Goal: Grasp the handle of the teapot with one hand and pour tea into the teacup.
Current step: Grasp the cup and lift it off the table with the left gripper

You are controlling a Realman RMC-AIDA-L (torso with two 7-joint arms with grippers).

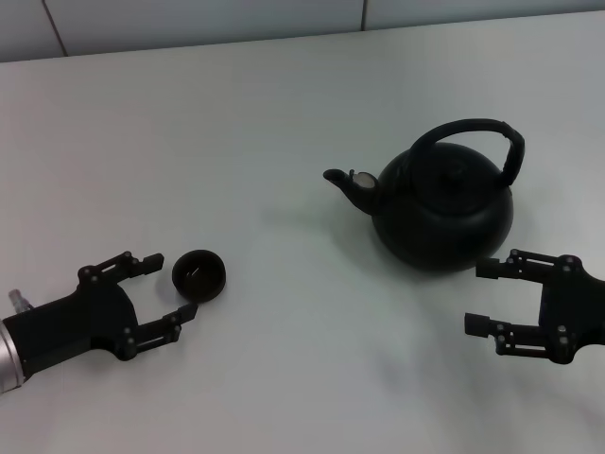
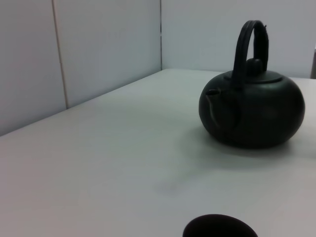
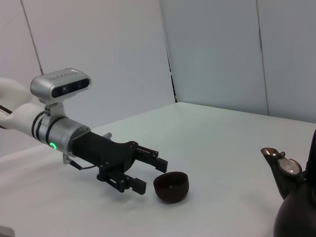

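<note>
The black teapot (image 1: 442, 203) stands upright on the white table, right of centre, its spout (image 1: 342, 182) pointing left toward the cup. Its arched handle (image 1: 477, 130) loops over the top. The tiny black teacup (image 1: 198, 273) sits at the left. My left gripper (image 1: 170, 286) is open, its fingertips either side of the cup's near-left edge, not touching it. My right gripper (image 1: 483, 297) is open and empty, just in front of the teapot's right side. The teapot (image 2: 252, 108) and the cup's rim (image 2: 219, 227) show in the left wrist view. The right wrist view shows the cup (image 3: 171, 186), the left gripper (image 3: 150, 174) and the spout (image 3: 282, 168).
The white table (image 1: 284, 123) runs back to a pale wall with panel seams (image 1: 364, 14). Nothing else stands on the table.
</note>
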